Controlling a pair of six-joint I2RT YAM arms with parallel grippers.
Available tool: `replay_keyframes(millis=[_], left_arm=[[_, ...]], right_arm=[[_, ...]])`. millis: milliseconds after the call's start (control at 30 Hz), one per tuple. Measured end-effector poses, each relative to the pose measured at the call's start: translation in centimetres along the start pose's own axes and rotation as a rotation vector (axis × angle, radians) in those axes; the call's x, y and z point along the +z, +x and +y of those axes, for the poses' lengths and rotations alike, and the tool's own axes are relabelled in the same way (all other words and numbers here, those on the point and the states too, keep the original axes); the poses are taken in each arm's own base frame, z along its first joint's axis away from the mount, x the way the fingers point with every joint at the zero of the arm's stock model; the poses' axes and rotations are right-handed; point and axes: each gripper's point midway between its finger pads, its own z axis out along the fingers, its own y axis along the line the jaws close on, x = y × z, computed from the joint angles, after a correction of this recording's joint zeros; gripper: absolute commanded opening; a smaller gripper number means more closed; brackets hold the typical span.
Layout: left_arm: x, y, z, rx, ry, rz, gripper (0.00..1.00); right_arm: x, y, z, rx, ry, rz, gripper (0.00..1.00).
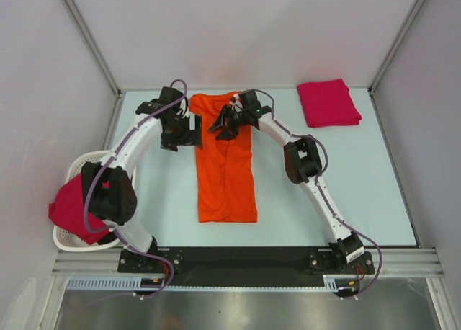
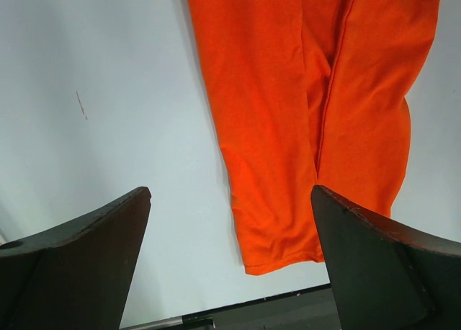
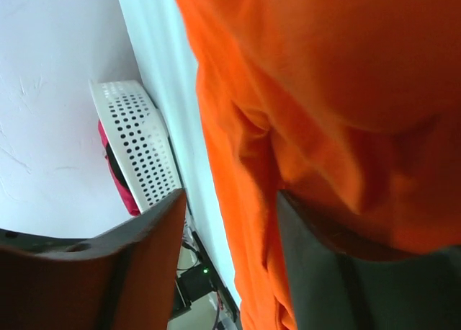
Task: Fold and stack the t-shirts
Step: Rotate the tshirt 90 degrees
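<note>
Lying lengthwise at table centre: orange t-shirt, folded narrow. Right gripper at its 12 o'clock end, jaws part-closed around bunched cloth, grip uncertain. Left gripper at 11 o'clock, fully spread, empty. Crimson t-shirt folded at 2 o'clock; second crimson t-shirt over basket, 8 o'clock.

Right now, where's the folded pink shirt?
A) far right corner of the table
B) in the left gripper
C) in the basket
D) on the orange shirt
A: the folded pink shirt lies alone at the table's far right corner, well apart from the orange shirt.
</note>
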Motion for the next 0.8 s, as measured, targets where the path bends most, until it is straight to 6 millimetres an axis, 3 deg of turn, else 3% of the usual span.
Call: replay_keyframes(millis=[133,233,267,300,667,800], left_arm=[[0.0,0.0,0.0,0.0,0.0,0.001,1.0],[0.0,0.0,0.0,0.0,0.0,0.001,1.0],[0.0,0.0,0.0,0.0,0.0,0.001,0.99],[0.0,0.0,0.0,0.0,0.0,0.001,1.0],[0.1,0.1,0.0,0.0,0.002,0.005,1.0],[1.4,0.8,0.1,-0.001,-0.005,0.054,1.0]], right_arm=[[1.0,1.0,0.5,-0.003,-0.005,0.017,0.43],[1.5,1.4,0.5,-0.001,-0.008,0.024,0.22],[1.6,1.4,0.4,-0.001,-0.008,0.024,0.05],[1.7,1.4,0.4,0.005,-0.007,0.024,0.0],[1.4,0.5,-1.2,-0.001,0.029,-0.011,0.0],[0.7,0.0,-1.9,0.001,0.052,-0.023,0.0]])
